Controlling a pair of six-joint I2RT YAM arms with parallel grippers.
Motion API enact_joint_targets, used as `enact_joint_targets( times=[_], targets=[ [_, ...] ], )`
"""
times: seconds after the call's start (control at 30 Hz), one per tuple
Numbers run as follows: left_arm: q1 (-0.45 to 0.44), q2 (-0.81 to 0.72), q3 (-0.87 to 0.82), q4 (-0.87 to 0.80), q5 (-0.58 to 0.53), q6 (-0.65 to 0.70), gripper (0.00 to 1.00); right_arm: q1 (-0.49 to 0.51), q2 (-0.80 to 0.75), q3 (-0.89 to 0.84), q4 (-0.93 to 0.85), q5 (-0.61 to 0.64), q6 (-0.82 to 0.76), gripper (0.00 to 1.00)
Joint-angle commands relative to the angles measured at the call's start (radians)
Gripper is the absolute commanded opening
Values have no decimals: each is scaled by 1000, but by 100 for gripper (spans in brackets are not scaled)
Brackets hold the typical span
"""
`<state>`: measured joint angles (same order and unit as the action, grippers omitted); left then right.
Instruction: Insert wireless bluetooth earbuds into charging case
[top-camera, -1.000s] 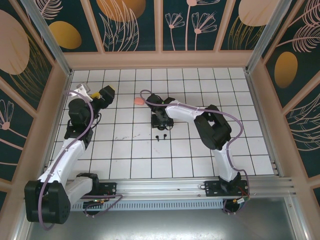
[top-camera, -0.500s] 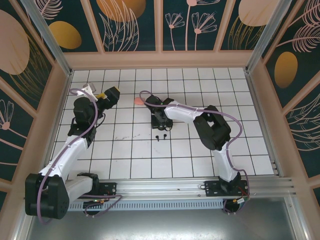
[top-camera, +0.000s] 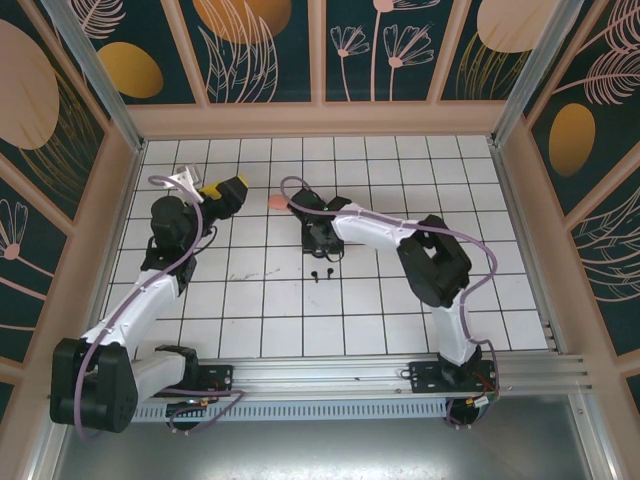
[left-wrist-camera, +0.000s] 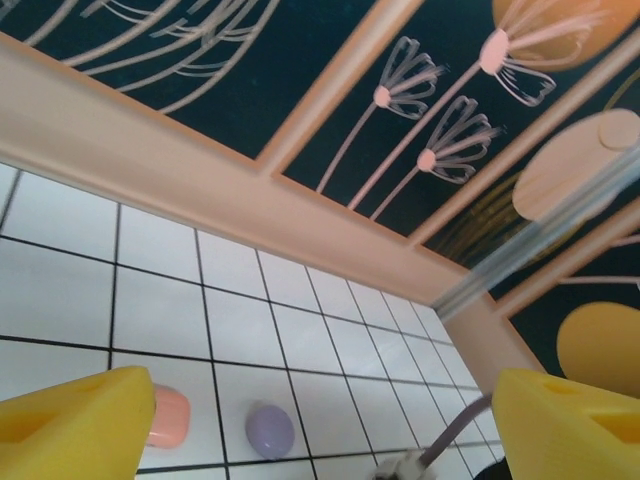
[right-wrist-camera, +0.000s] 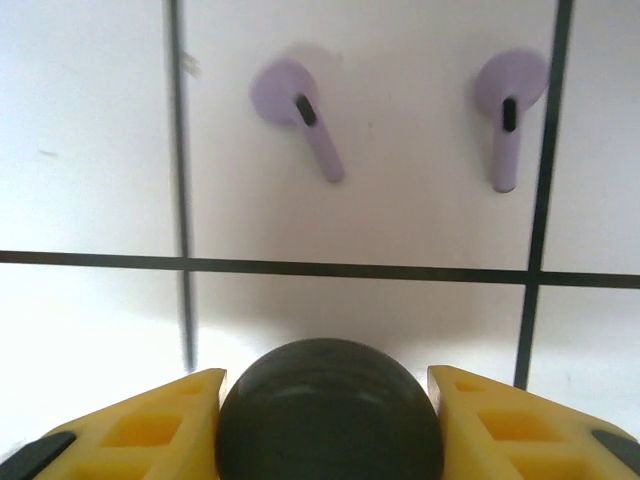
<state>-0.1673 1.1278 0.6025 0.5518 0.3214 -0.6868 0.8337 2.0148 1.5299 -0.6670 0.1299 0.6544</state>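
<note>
2 changes: right end effector (right-wrist-camera: 328, 376) has narrowed to pinch black rounded plastic charging case (right-wrist-camera: 328, 425), just beside 2 lavender stemmed earbuds (right-wrist-camera: 305, 118); left end effector (left-wrist-camera: 322, 400), spread, has swung right. Case probably secured.

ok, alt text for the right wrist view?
A rounded black charging case sits between the right gripper's yellow fingers at the bottom edge; whether they clamp it is unclear. Beyond it, two lavender earbuds lie apart on the white tiled table, stems pointing back toward the gripper.
</note>
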Motion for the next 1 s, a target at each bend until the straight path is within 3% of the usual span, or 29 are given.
enact_joint_targets(
  times=[0.0, 0.23, 0.47, 0.77, 0.97],
  targets=[
    [-23, 14, -56, 136, 89, 20, 86, -25, -151, 8, 48, 12, 34, 34],
    [-106, 90, -134, 343, 182, 20, 86, -115, -247, 103, 112, -38, 58, 33],
    [-189, 207, -155, 596, 242, -6, 88, -130, -240, 219, 160, -73, 141, 32],
    [-212, 383, -160, 985, 197, -178, 84, -117, -292, 120, 318, -111, 349, 31],
    [-215, 492, -111, 1114, 208, -258, 73, -81, -287, 103, 334, -102, 412, 31]
  ],
)
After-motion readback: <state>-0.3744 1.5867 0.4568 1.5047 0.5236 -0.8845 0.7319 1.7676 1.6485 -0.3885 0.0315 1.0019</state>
